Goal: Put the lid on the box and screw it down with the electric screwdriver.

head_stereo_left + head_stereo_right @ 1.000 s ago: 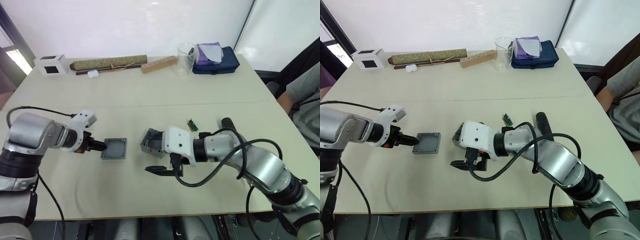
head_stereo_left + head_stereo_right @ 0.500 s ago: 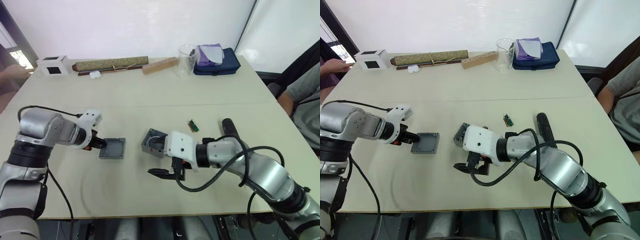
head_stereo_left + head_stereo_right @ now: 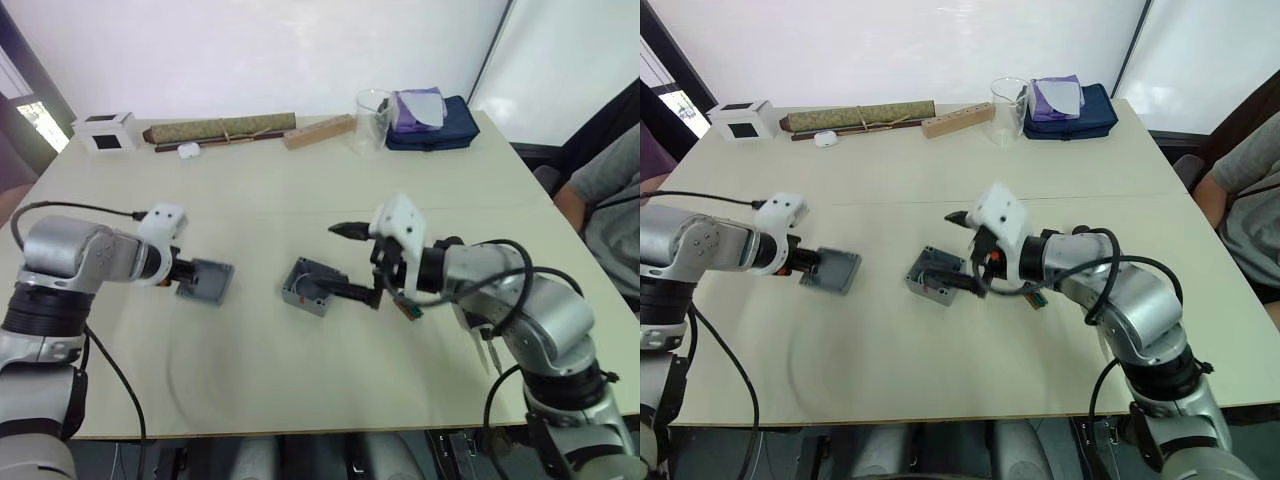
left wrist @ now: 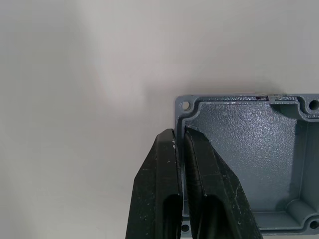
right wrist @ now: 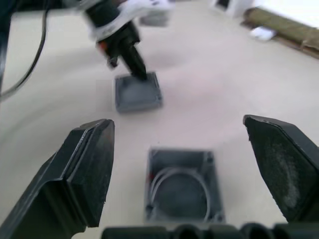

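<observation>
The left tool [image 4: 178,144] is pinched on one edge of the lid [image 4: 249,159], its two black fingers [image 4: 159,184] pressed onto the rim close to a corner screw hole, one finger outside the rim and the other inside the ribbed hollow. In the left eye view the lid [image 3: 205,279] is tilted, held at the left tool [image 3: 186,274] over the counter [image 3: 300,190], well to the robot's left of the box.

The right tool [image 5: 179,164] is spread wide — its two black fingers [image 5: 82,174] stand far apart on either side of the right wrist view, with the box [image 5: 182,184] seen between them and gripping nothing. From the head camera the right tool [image 3: 355,262] hangs just above and beside the box [image 3: 310,285], one finger reaching toward the box's rim; whether it touches cannot be told.

The box sits open side up near the middle of the counter, a white ring showing inside it. A small green part [image 3: 408,308] lies on the counter under the right forearm.

Along the far edge of the counter lie a white cube [image 3: 106,129] with a dark window, a long rolled mat [image 3: 220,128], a wooden block [image 3: 318,130], a clear beaker [image 3: 371,118] and a dark blue pouch [image 3: 440,125]. A person's sleeve [image 3: 605,175] shows at the robot's right.
</observation>
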Tool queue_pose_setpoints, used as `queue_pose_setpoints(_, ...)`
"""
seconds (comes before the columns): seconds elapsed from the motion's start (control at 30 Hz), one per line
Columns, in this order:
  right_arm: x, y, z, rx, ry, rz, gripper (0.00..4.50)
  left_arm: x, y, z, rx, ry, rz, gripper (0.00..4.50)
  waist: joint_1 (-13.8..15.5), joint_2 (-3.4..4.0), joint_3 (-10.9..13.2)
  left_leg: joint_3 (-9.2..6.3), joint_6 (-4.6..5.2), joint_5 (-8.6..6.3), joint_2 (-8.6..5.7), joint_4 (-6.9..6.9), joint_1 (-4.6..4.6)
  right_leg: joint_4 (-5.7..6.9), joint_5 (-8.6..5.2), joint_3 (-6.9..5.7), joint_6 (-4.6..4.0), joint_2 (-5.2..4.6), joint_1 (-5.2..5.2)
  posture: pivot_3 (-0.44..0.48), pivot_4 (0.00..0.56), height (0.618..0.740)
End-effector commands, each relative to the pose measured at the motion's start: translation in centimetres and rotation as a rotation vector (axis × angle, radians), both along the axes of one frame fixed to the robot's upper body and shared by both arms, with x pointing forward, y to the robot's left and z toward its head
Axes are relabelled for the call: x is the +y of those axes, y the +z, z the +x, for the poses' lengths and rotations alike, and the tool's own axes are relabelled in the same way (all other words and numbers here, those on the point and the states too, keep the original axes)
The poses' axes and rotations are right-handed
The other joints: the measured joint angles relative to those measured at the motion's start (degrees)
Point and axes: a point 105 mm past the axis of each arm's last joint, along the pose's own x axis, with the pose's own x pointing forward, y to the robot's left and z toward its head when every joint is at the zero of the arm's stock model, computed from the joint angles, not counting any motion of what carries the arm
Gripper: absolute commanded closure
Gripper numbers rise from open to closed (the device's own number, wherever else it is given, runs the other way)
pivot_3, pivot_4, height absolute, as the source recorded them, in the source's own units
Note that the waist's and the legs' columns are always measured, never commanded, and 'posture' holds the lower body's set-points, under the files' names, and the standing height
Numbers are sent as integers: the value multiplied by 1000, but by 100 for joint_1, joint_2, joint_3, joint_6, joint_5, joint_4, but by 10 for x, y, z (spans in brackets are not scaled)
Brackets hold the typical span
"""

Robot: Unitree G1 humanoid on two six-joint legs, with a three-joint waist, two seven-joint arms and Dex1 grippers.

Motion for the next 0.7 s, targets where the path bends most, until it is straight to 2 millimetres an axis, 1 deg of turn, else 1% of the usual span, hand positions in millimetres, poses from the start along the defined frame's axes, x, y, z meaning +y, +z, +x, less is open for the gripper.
queue_pose_setpoints(0.03,2,21,16,-14,-29,104,0,-7,47,20,-321,-55,-101,4426,11,-2,1,0,-3,1,0,1,-3,-3,0,-1,0,-2,0,0,150,740)
queue_pose_setpoints(0.07,3,27,23,8,-45,154,0,-8,53,23,-389,-68,-109,4426,8,-2,1,3,-6,3,0,4,-7,-6,1,0,1,-3,-1,0,150,740)
queue_pose_setpoints(0.1,4,31,35,22,-84,180,0,-11,60,28,-469,-74,-134,4426,-11,-2,1,5,-8,5,-1,4,-9,-6,1,0,1,-5,-4,0,150,740)
queue_pose_setpoints(0.13,5,33,43,29,-111,187,0,-13,65,31,-519,-77,-151,4426,-22,-1,1,7,-9,5,0,3,-9,-5,2,4,2,-4,-6,0,150,740)
queue_pose_setpoints(0.17,5,34,56,66,-159,211,0,-19,79,36,-620,-79,-200,4426,-16,-1,1,7,-9,5,0,1,-8,-5,2,4,2,-4,-6,0,150,740)
queue_pose_setpoints(0.2,4,35,63,95,-190,225,0,-25,88,38,-685,-77,-236,4426,-4,-1,1,7,-10,6,0,0,-9,-3,2,4,1,-3,-9,0,150,740)
queue_pose_setpoints(0.23,5,35,73,128,-224,237,0,-31,105,40,-794,-82,-279,4426,3,-2,1,6,-13,8,0,1,-9,-2,3,2,0,-3,-9,0,150,740)
queue_pose_setpoints(0.27,8,38,80,148,-227,260,0,-44,116,40,-873,-118,-332,4426,15,-3,0,5,-14,8,1,2,-12,-3,3,2,0,-3,-10,0,150,740)
queue_pose_setpoints(0.3,10,41,84,157,-224,273,0,-54,122,40,-917,-145,-363,4426,16,-3,0,5,-15,9,0,2,-15,-4,3,1,0,-5,-11,0,150,740)
queue_pose_setpoints(0.37,13,45,90,199,-219,315,0,-67,117,44,-944,-181,-324,4426,27,-3,0,6,-16,9,-1,5,-32,-6,4,-2,1,-8,-20,0,150,740)
queue_pose_setpoints(0.47,15,43,94,212,-223,302,0,-77,113,49,-951,-198,-326,4426,11,-2,0,7,-16,9,-6,7,-48,-9,6,1,2,-12,-35,0,150,740)
queue_pose_setpoints(0.6,16,46,92,235,-210,332,0,-90,119,51,-967,-232,-345,4426,-10,-2,0,6,-15,9,-7,6,-52,-7,6,0,4,-11,-39,0,150,740)
queue_pose_setpoints(0.7,18,53,88,247,-190,376,0,-98,116,50,-954,-265,-352,4426,-28,-1,0,3,-15,9,-6,6,-53,-6,7,-2,4,-8,-40,0,150,740)
